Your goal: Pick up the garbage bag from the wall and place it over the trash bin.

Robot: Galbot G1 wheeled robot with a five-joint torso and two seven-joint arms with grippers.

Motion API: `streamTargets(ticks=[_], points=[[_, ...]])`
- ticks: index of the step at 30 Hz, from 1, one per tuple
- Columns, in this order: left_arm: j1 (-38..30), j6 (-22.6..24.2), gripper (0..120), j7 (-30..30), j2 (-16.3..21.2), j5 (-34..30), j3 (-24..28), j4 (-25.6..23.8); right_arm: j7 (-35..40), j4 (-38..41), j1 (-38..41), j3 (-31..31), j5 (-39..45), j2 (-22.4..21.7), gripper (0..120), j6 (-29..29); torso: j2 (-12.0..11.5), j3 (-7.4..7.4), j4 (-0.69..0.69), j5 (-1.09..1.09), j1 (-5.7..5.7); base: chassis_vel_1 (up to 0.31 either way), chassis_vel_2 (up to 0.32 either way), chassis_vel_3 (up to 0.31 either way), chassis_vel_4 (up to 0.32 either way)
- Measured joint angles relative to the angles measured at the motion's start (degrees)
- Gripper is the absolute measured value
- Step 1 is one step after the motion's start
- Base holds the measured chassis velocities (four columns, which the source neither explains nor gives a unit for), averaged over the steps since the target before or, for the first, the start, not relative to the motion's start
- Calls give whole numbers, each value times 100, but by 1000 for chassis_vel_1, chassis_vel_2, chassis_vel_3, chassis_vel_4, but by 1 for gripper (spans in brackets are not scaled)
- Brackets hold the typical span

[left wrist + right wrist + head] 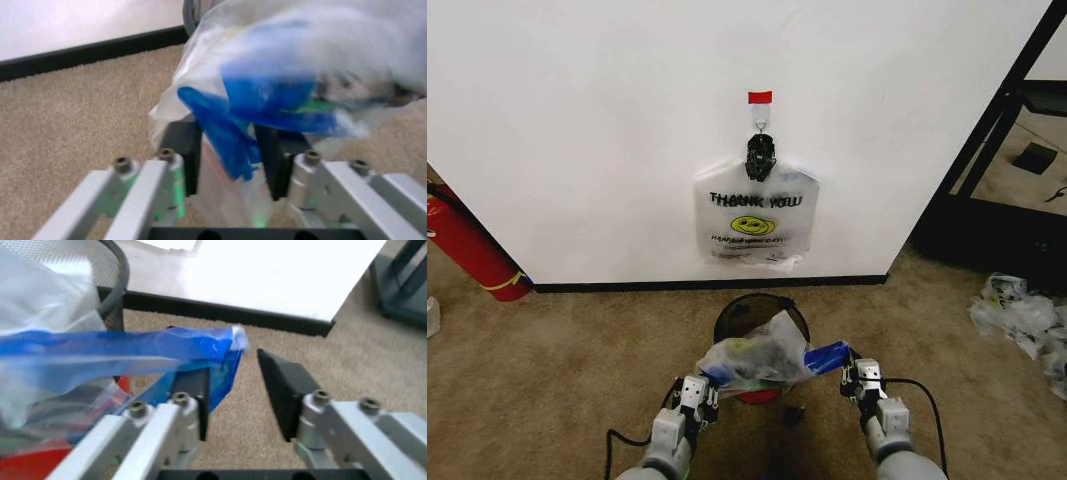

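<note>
A white "THANK YOU" garbage bag (755, 225) with a yellow smiley hangs flat on the wall (577, 120) from a small hook (760, 125) under red tape (760, 97). Below it stands the black mesh trash bin (732, 315) (110, 270). A second crumpled translucent bag (762, 358) (280, 60) with blue handles lies over the bin's near rim. My left gripper (695, 392) (228, 145) is open, with a blue handle (227, 135) hanging between its fingers. My right gripper (863, 378) (233, 385) is open, and the other blue handle (133, 350) drapes over one finger.
A red fire extinguisher (472, 245) leans at the left wall. A heap of clear plastic scraps (1022, 315) lies on the carpet at the right, beside a black frame (997, 130). A small dark object (795, 412) sits on the carpet before the bin.
</note>
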Motion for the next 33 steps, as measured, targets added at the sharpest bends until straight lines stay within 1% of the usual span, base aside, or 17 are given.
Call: streamTargets(ticks=[2,3,6,9,10,11,14,17,18,19,21,24,26,29,31,32,33], points=[[237,-6,44,36,35,148,-56,-149,-83,46,-149,45,-183,-65,37,130,0,0,1,0,0,0,0,0,0],[237,-6,44,36,35,148,-56,-149,-83,46,-149,45,-183,-65,37,130,0,0,1,0,0,0,0,0,0],[586,-38,57,105,86,385,-141,-336,-247,147,-440,105,-424,-168,51,243,0,0,0,0,0,0,0,0,0],[907,-148,71,277,189,577,-244,-512,-551,217,-741,238,-754,-295,64,573,0,0,0,0,0,0,0,0,0],[974,-198,75,329,215,614,-276,-556,-608,241,-808,269,-824,-324,68,656,0,0,0,0,0,0,0,0,0],[974,-198,75,329,215,614,-276,-556,-608,241,-808,269,-824,-324,68,656,0,0,0,0,0,0,0,0,0],[1175,-354,87,482,296,703,-410,-758,-726,350,-1003,383,-1040,-393,80,911,0,0,-1,0,0,0,0,0,0],[1379,-452,98,561,379,753,-555,-969,-867,440,-1152,546,-1171,-421,92,1140,0,0,0,0,0,0,0,0,0],[1466,-489,98,584,419,797,-616,-1046,-957,467,-1207,623,-1197,-438,96,1224,0,0,0,0,0,0,0,0,0],[1466,-489,98,584,419,797,-616,-1046,-957,467,-1207,623,-1197,-438,96,1224,0,0,0,0,0,0,0,0,0],[1667,-537,100,614,510,879,-750,-1197,-1180,480,-1322,799,-1299,-495,99,1419,0,0,0,0,0,0,0,0,0],[1833,-551,100,616,657,906,-877,-1407,-1519,411,-1441,1081,-1461,-583,100,1790,0,0,2,0,0,0,0,0,0],[1840,-551,100,616,701,890,-905,-1447,-1641,377,-1469,1166,-1484,-603,100,1893,0,0,1,0,0,0,0,0,0],[1620,-498,100,586,793,530,-971,-1484,-2097,213,-1495,1480,-1512,-626,100,2372,0,0,1,0,0,0,0,0,0],[1295,-412,100,575,821,159,-979,-1484,-2367,87,-1448,1634,-1493,-597,100,2765,0,0,1,0,0,0,0,0,0],[1030,-360,100,562,826,-130,-977,-1484,-2489,34,-1411,1705,-1432,-564,100,2986,0,0,1,0,0,0,0,0,0],[1030,-360,100,562,826,-130,-977,-1484,-2489,34,-1411,1705,-1432,-564,100,2986,0,0,1,0,0,0,0,0,0]])
